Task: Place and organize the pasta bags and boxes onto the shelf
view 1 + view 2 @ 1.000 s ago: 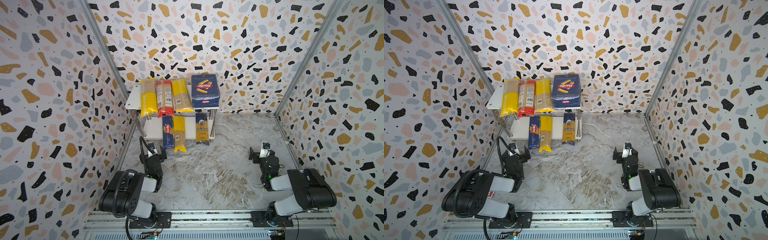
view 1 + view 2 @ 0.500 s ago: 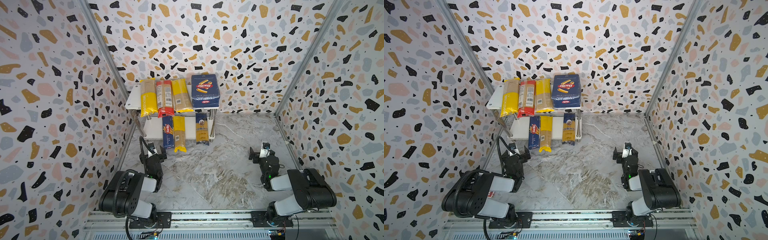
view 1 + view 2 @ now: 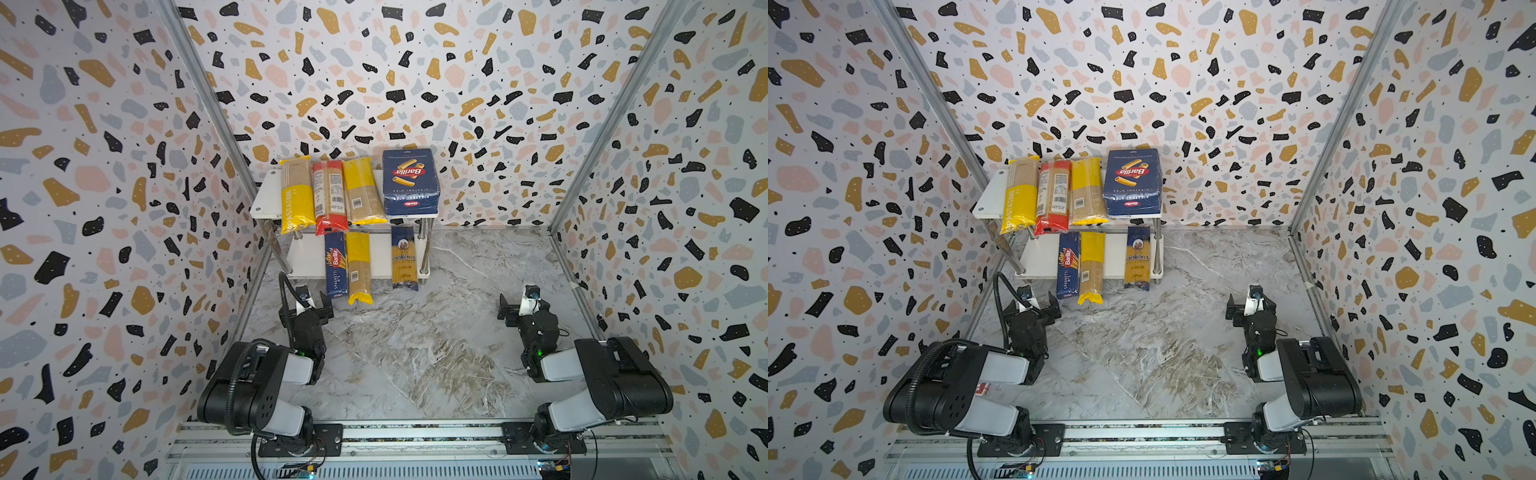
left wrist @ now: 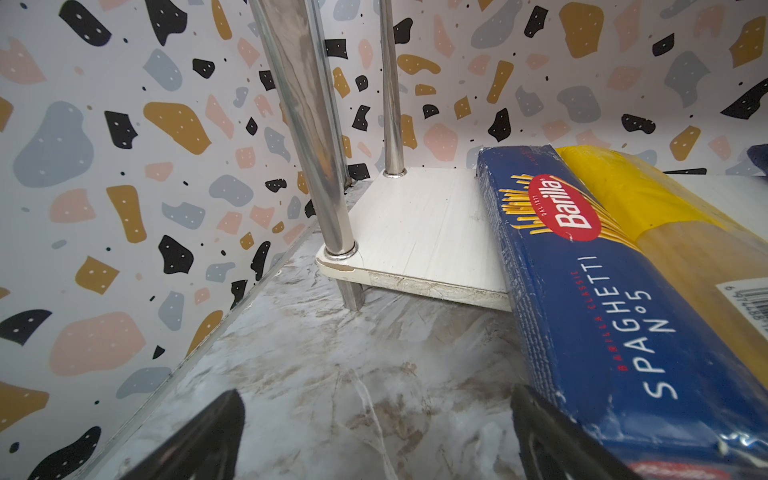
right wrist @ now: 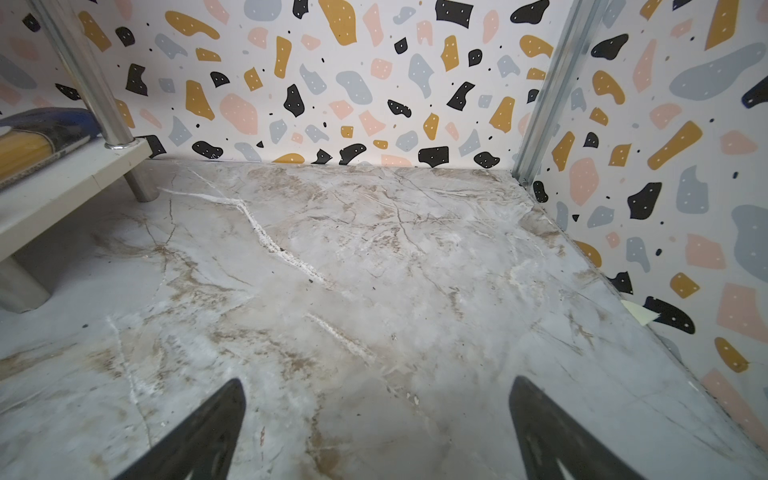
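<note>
The shelf stands at the back left in both top views. Its upper board carries the PASTATIME bag, a red-ended bag, a yellow-ended bag and the wide rigatoni box. On the lower board lie the narrow spaghetti box, another yellow bag and the ankara bag, their near ends overhanging. My left gripper hovers open above the floor just left of the spaghetti box. My right gripper is open and empty over bare floor.
Patterned walls close in on three sides, and the left one runs close beside the shelf's chrome post. Marble floor spreads between the arms. A metal rail runs along the front. A small paper scrap lies by the right wall.
</note>
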### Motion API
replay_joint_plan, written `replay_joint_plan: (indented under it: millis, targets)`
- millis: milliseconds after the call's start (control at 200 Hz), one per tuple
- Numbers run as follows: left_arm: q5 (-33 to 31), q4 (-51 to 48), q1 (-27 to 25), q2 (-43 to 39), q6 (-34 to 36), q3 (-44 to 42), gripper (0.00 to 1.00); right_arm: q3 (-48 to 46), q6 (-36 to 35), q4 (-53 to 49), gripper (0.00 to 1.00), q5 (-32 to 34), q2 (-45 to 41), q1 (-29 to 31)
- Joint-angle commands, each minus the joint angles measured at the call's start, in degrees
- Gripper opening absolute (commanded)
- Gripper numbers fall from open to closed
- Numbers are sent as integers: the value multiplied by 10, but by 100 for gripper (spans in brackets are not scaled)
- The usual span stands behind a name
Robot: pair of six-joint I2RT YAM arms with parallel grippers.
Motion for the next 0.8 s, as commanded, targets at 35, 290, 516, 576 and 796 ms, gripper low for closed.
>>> replay_joint_plan:
  millis: [35, 290, 516, 576, 796]
  targets:
    - [1, 20, 3, -6, -3, 4, 99, 11, -7, 10, 99, 8, -3, 2]
    - [2, 21, 3, -7, -3, 4, 99, 11, -7, 10, 99, 8, -2, 2]
    - [2, 21, 3, -7, -3, 4, 99, 11, -7, 10, 99, 7, -3, 2]
    - [1, 21, 3, -7, -3, 4, 99, 10, -7, 10, 99, 7, -2, 2]
    - [2, 21, 3, -6, -3, 4, 99, 10, -7, 10, 99, 8, -2, 2]
